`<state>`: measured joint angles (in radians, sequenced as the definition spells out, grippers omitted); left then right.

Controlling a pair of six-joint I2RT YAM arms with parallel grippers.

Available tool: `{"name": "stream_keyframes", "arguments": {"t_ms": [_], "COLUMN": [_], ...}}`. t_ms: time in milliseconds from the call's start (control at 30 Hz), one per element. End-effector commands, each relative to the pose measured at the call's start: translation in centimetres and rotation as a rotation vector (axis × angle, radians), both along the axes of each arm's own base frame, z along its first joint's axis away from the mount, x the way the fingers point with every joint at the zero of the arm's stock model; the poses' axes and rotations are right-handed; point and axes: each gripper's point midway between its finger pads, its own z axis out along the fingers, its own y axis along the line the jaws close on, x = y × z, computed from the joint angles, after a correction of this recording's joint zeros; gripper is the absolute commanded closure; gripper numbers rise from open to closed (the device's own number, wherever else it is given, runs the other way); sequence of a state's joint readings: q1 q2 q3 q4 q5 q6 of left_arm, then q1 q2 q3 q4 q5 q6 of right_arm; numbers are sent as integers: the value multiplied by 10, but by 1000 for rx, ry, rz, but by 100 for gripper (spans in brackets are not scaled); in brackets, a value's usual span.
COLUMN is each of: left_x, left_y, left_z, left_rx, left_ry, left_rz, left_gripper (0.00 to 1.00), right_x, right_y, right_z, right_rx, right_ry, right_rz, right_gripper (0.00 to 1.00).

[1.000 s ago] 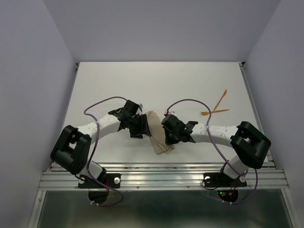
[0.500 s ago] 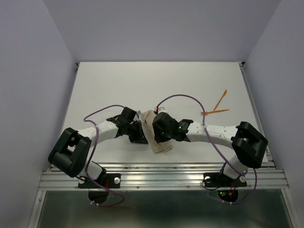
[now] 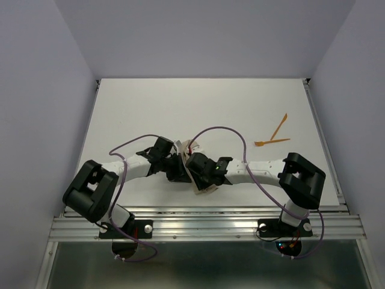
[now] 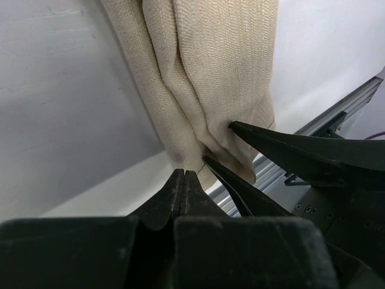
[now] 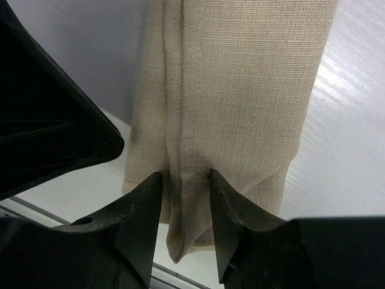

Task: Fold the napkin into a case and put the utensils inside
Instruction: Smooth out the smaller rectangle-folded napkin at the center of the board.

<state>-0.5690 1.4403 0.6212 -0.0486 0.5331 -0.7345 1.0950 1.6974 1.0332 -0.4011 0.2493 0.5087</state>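
Napkin point(image 4: 210, 60): found folded into a narrow, layered strip on the table point(image 3: 180, 102). It is set close to the near edge, about midway left to right, with its long side running far to near. A finished case is not yet judged made, since the layers are seen loose and rumpled at the near end.

The strip is flanked by both grippers, presumably so that one side can be steadied while the other is worked.

Left gripper point(image 4: 182, 174): placed on the strip's left. The fingers are pressed together, with the tips touching the near-left hem. Whether a layer is caught between them cannot be told.

Right gripper point(image 5: 184, 175): placed on the strip's right. The fingers are held apart, astride a raised ridge of cloth at the near end, and no squeeze is evident. A new hold there is judged likely.

Utensils point(image 3: 272, 141): left well apart at the far right, one crossed over the other. They are presumably reserved until the folding is done.

Metal rail point(image 3: 204, 223): noted just beyond the cloth's near end.
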Motion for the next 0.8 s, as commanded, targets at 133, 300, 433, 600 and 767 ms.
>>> {"name": "stream_keyframes", "arguments": {"t_ms": [133,300,433,600,767], "left_x": [-7,-9,-12,-15,-19], "left_y": [-6,-7,-9,-11,-11], "left_z": [-17,-24,-28,-31,-35], "left_rx": [-12,-14,-15,-23,-22], "left_ry": [37,48,56,61,73], "left_rz": [-28,-34,-39,-43,-48], "left_gripper": [100,100,100,100,100], "right_x": [10,12,13,13,15], "right_y": [4,3,8,14,21], "right_z": [7,6,14,21,27], "right_rx": [-40,-47,-20,9,32], "right_ry": [-67,-71,-76,-75,-77], "right_rz": [4,-8,-10,-7,-9], "right_gripper": [70,85,96,98,98]}}
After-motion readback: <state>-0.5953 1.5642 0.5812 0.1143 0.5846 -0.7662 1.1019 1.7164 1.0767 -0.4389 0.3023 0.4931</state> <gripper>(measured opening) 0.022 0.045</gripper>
